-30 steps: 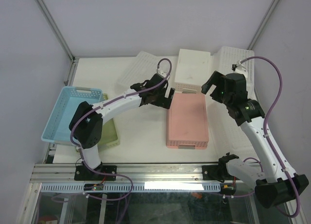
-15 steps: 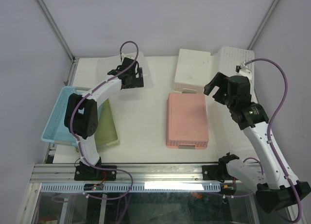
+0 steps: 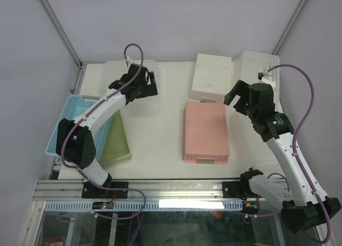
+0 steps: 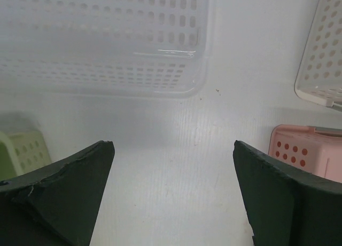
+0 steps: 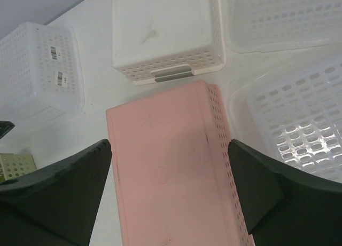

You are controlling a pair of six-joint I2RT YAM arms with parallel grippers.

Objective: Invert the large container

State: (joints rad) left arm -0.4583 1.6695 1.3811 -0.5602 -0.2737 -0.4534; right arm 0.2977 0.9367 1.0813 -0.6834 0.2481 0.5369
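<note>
A pink basket (image 3: 206, 131) lies bottom up in the middle of the table; it also shows in the right wrist view (image 5: 171, 176). A clear perforated basket (image 3: 125, 70) lies at the back left, seemingly bottom up with two barcode labels showing in the right wrist view (image 5: 40, 70). My left gripper (image 3: 143, 87) is open and empty just in front of the clear basket (image 4: 101, 43), above bare table (image 4: 172, 144). My right gripper (image 3: 235, 96) is open and empty, hovering above the pink basket's far end (image 5: 170, 144).
A blue basket (image 3: 67, 134) and a green basket (image 3: 118, 144) sit at the left edge. A white basket (image 3: 212, 78) lies bottom up behind the pink one. Another clear basket (image 3: 259, 67) stands at the back right.
My left arm has swung from beside the pink basket to the back left. The clear basket now lies further left, flat in the back left corner. The right arm has barely moved.
</note>
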